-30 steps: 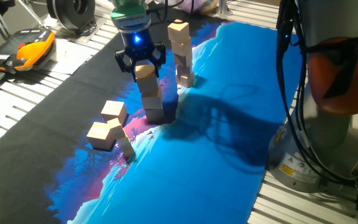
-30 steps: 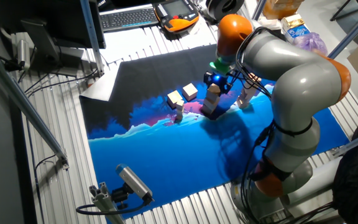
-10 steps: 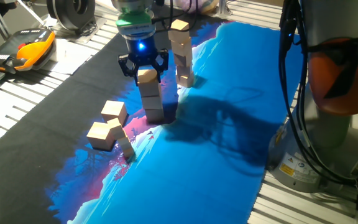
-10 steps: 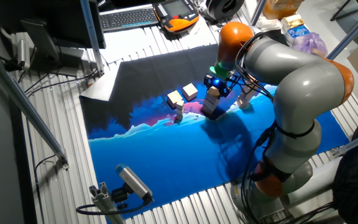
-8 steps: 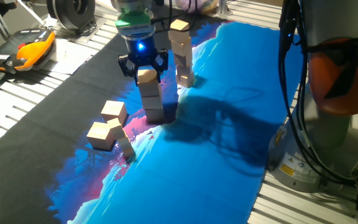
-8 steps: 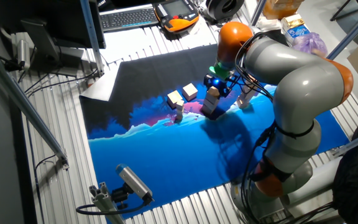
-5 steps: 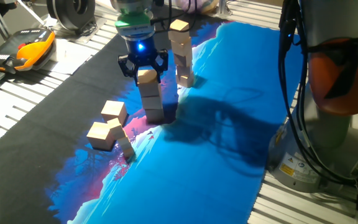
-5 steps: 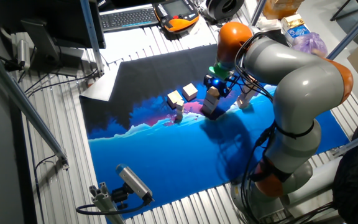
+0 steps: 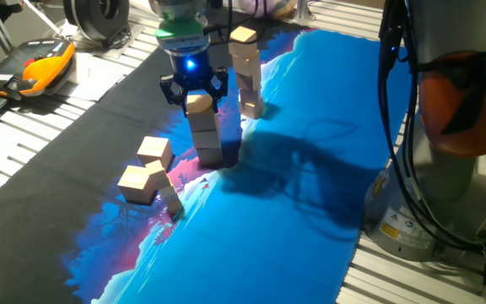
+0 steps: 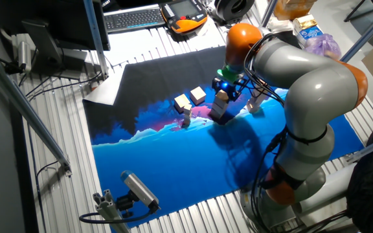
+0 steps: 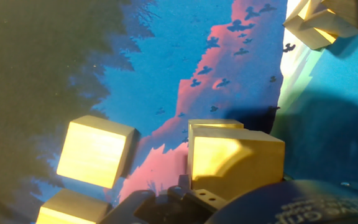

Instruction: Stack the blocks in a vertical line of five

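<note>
A stack of three tan blocks (image 9: 203, 128) stands on the mat, also in the other fixed view (image 10: 220, 105). My gripper (image 9: 194, 91) is at its top block (image 9: 198, 104), jaws closed on the block, holding it. The hand view looks down on that top block (image 11: 235, 158). A second, taller stack (image 9: 245, 69) stands just behind. Two loose blocks (image 9: 153, 150) (image 9: 137, 183) lie to the left, with a smaller piece (image 9: 172, 200) beside them. Both loose blocks also show in the hand view (image 11: 95, 158).
An orange-and-black handheld device (image 9: 45, 67) lies at the far left, off the mat. The robot's base and cables (image 9: 445, 127) stand at the right. The second stack (image 11: 322, 22) is close to the gripper's right side. A keyboard (image 10: 131, 18) lies at the back.
Three seconds ago the fingers were higher, around the top block. The gripper has since come down a little, still holding the block. Over the last second nothing visibly moved.
</note>
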